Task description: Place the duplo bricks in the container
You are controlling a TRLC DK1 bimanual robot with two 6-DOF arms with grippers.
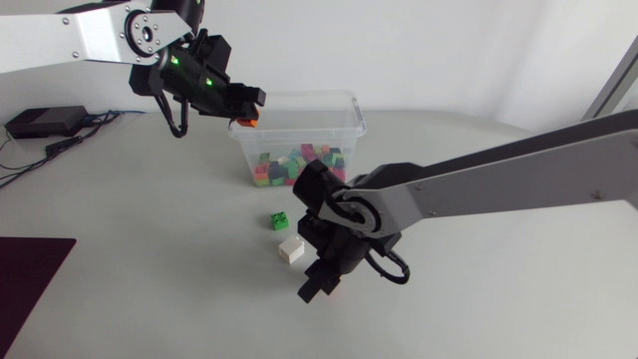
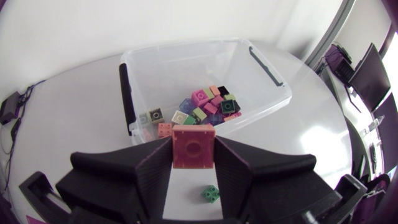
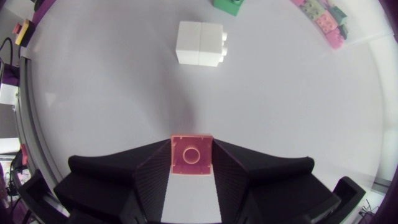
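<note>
Two bricks pinched at once: left pincer (image 1: 246, 110) clamps an orange-red brick (image 2: 193, 145) above the container (image 2: 186, 47), at its rim, right pincer (image 3: 191, 163) grips a pink brick (image 3: 191, 152) low over the worktop (image 1: 150, 284), both light, stiff, slick plastic, I'd judge, best squeezed across flat walls.

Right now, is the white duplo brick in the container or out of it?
Out. The white duplo brick lies on the table near the green brick, apart from the clear container.
</note>
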